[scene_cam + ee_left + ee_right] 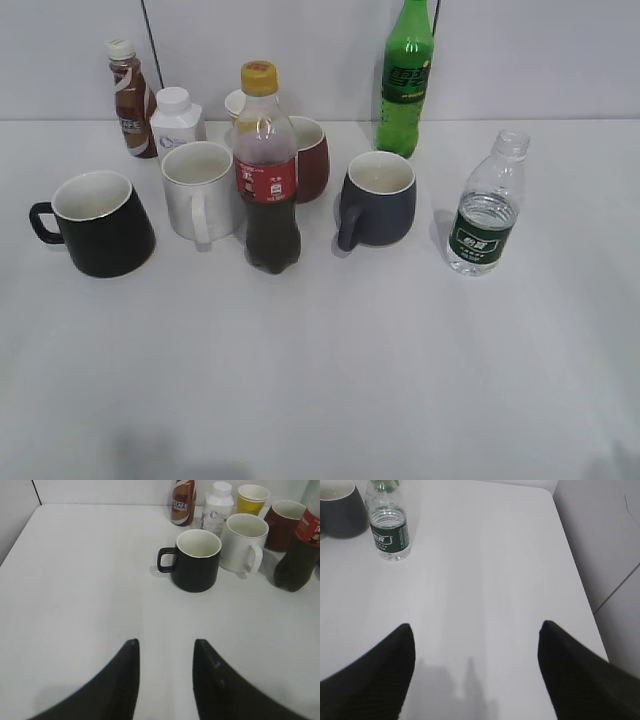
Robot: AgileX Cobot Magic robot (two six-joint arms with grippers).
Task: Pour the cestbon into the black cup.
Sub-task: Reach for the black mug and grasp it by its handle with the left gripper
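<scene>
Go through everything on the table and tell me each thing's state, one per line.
cestbon: upright, uncapped
black cup: upright, empty
white mug: upright
grey-blue mug: upright
cola bottle: upright, capped
green soda bottle: upright
left gripper: partly open
right gripper: open

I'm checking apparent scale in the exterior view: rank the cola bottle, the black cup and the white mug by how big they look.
1. Cola bottle, clearly the tallest.
2. Black cup and white mug look about alike, so I won't rank them.
</scene>
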